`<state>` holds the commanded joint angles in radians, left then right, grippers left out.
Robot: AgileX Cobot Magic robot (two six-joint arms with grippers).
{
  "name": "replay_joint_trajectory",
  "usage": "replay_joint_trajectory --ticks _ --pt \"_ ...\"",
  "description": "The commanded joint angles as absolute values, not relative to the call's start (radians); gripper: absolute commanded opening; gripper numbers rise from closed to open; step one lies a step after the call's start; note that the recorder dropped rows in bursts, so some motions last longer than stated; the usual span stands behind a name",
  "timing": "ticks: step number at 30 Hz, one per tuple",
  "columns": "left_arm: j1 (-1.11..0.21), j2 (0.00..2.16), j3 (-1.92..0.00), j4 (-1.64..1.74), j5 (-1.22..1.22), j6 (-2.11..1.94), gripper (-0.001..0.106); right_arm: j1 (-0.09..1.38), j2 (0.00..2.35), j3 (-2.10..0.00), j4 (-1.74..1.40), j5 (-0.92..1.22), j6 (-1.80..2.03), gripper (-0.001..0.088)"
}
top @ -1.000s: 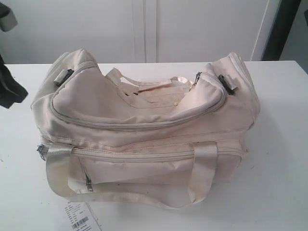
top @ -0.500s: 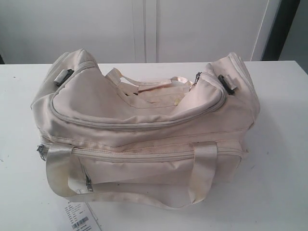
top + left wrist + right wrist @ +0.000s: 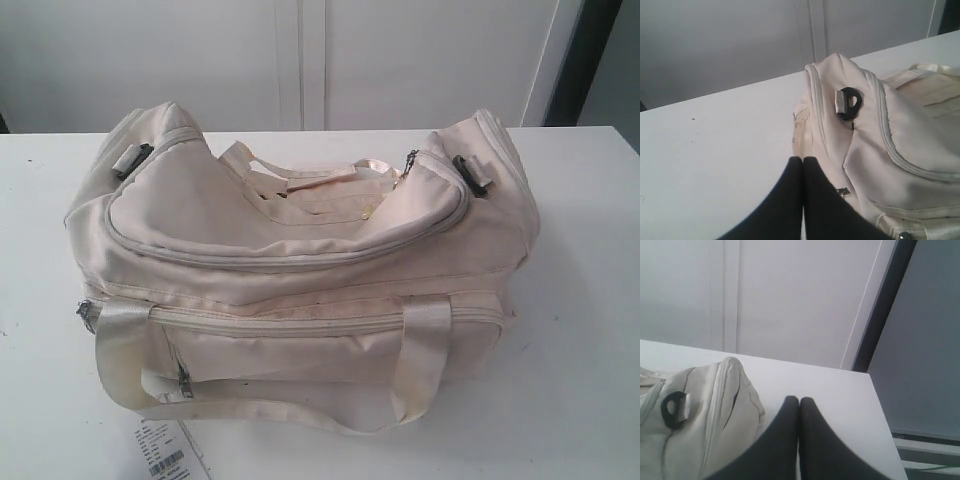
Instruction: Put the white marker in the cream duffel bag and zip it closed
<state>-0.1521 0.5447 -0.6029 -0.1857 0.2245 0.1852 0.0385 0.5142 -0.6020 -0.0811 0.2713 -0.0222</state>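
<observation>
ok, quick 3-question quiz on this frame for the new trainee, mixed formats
1. True or false: the left end effector is shut with nothing between its fingers.
2. In the exterior view, where is the barcode tag?
A) on the table at the picture's bottom left, by the bag
B) on top of the bag
C) behind the bag
3. Short answer: is the marker visible in any view?

Key: 1 true; 2 A; 3 no.
</observation>
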Motion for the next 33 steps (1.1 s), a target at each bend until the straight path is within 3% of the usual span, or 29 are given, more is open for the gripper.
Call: replay_joint_trajectory --ticks 12,33 --pt "-0.152 0.348 -0.496 -0.192 0.213 0.183 0.000 0.038 0.386 -0.514 -0.081 0.267 -0.022 0.0000" --pt "-0.152 0.338 -0.491 -0.191 0.284 0.204 0.000 0.038 0.386 -0.514 -0.081 0.267 -0.022 0.0000"
